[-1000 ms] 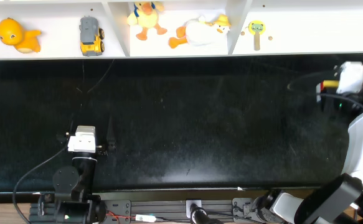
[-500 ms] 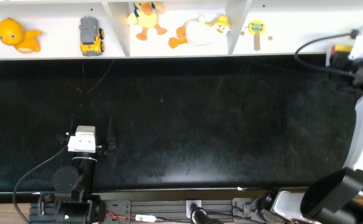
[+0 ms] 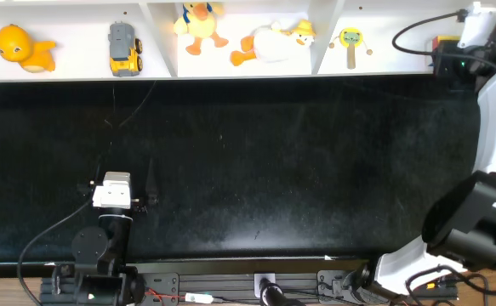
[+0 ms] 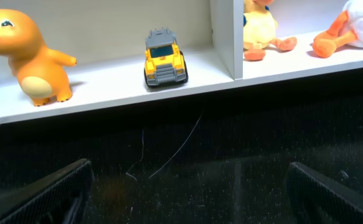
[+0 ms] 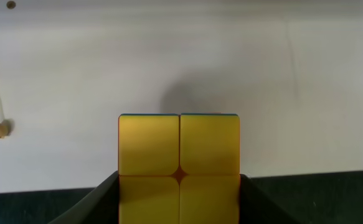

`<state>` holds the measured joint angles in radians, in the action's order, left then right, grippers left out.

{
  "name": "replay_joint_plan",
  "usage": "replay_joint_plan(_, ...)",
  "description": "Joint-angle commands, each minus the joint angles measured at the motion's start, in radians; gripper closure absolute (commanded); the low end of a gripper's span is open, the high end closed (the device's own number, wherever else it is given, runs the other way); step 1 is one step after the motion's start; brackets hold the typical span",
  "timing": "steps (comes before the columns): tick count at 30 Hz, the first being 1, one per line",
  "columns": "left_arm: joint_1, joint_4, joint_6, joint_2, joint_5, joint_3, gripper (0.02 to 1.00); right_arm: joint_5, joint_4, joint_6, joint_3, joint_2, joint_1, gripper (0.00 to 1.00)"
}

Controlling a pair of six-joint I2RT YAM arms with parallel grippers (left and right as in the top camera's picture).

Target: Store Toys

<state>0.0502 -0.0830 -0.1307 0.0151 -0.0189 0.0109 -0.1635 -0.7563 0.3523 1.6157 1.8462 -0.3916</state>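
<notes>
Yellow faces of a puzzle cube [image 5: 179,155] sit clamped between the two fingers of the right claw [image 5: 179,202], which grip it from either side. From above, that claw is at the far upper right of the frame, over the right end of the white shelf [image 3: 401,51]. Its own camera has white shelf floor under and beyond the cube, with a soft shadow on the white just past it. Whether the cube touches the shelf cannot be told.

A yellow rattle drum [image 3: 350,41] with beads on strings lies in the same right-hand compartment, well to the left of the cube. Beyond a white divider [image 3: 324,34] are a white plush duck [image 3: 273,42] on its side and a yellow plush duck [image 3: 200,25]. Past the next divider stand a yellow toy truck [image 3: 125,48] and an orange figure [image 3: 25,47] at the upper left.

The black desk [image 3: 273,161] fills the middle of the frame. The left claw [image 4: 187,199] is low at the lower left of it, fingers spread wide apart and holding nothing, facing the truck and the orange figure.

A second ago the right claw was over the right edge of the desk, below the shelf. Half a second ago it had reached the shelf's front edge. It now sits higher in the frame, over the shelf itself. The left arm and the shelved toys have not shifted
</notes>
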Motion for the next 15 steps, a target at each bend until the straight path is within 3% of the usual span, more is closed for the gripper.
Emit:
replay_joint_plan(1,-0.006,-0.002,0.008,-0.012,0.01,-0.003,0.023,0.0,0.001,-0.009,0.045,0.026,0.012,0.568)
replay_joint_plan(15,-0.006,-0.002,0.008,-0.012,0.01,-0.003,0.02,-0.001,0.04,-0.009,0.045,0.047,0.012,0.568)
